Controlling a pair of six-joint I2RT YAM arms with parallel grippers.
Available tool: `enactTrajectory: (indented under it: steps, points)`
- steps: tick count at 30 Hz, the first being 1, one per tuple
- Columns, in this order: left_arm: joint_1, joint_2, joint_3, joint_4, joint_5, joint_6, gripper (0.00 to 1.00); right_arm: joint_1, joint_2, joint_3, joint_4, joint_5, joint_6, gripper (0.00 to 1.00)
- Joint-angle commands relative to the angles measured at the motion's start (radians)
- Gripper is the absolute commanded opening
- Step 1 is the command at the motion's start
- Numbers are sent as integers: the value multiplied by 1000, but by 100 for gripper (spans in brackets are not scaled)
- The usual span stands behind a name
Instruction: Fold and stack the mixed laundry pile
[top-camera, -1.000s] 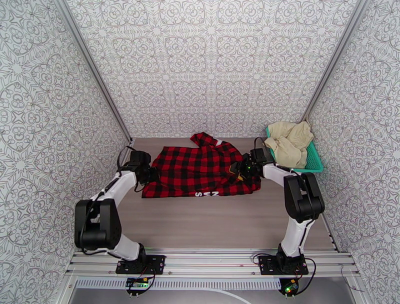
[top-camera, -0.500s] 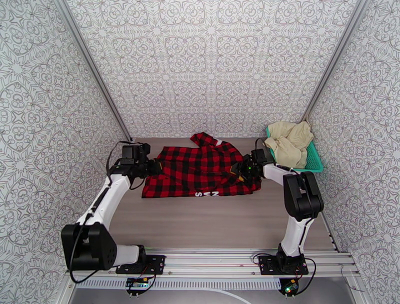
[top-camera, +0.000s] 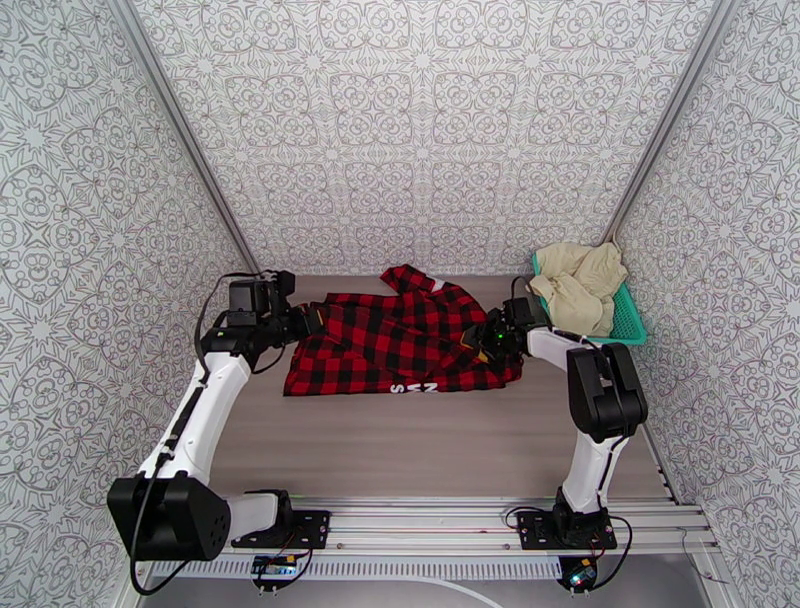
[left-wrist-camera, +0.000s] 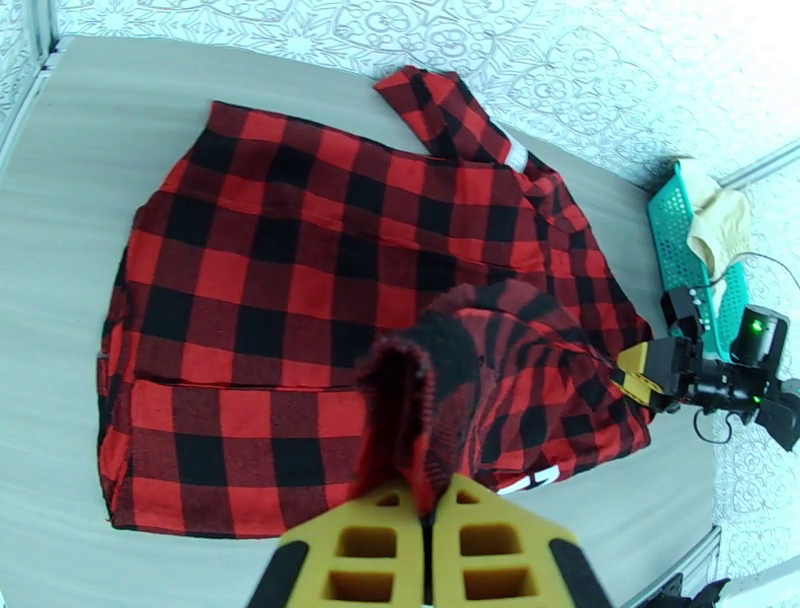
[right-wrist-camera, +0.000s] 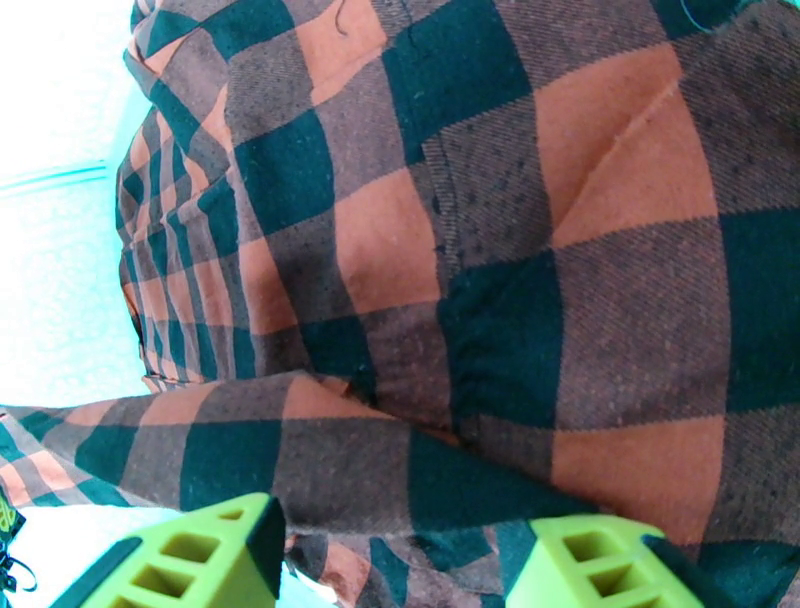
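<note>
1. The left arm has stretched out over the last second. The left gripper (top-camera: 306, 322) has travelled from the near-left edge of the red-and-black checked flannel shirt (top-camera: 400, 345) up and away toward the back wall, taking cloth with it.
2. In the left wrist view its yellow fingers (left-wrist-camera: 375, 545) are pressed together on a bunched fold of the flannel. The fold rises off the table (top-camera: 420, 440) in a little peak above the rest of the shirt (left-wrist-camera: 300, 260).
3. The shirt's left edge has changed shape: it lay flat a second ago, and now it is drawn up and inward, with the fold leaning toward the shirt's middle.
4. The right gripper (top-camera: 480, 342) hasn't budged. It sits low at the shirt's right side, and in the right wrist view its fingers (right-wrist-camera: 190, 560) stand wide apart with checked fabric (right-wrist-camera: 500, 250) lying across the gap, so nothing is pinched there.
5. The body of the shirt has kept its place in the middle of the table. A sleeve and white label (left-wrist-camera: 515, 157) point to the back wall, and the hem with its white lettering (top-camera: 415, 388) faces the arms.
6. The cream-beige cloth pieces (top-camera: 580, 280) are still heaped in the teal mesh basket (top-camera: 630, 322) at the far right, untouched.
7. This looks like the opening fold of the shirt, with the left side being carried over the centre. The task is barely begun, with one garment mid-fold, the rest waiting and no stack yet.
</note>
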Motion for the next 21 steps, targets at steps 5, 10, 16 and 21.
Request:
enactTrajectory:
  steps: [5, 10, 16, 21]
  points:
    - [-37, -65, -134, 250, 28, 260, 0, -14, -25, -44, 70, -29, 15, 61]
    - [39, -4, -119, 215, 10, 217, 0, -19, -44, -66, 57, -24, 7, 61]
    - [73, 55, -142, 106, -4, 135, 0, -20, -44, -82, 48, -23, -2, 61]
    - [154, 133, -244, 127, -21, 18, 2, -20, -45, -82, 43, -29, -7, 62]
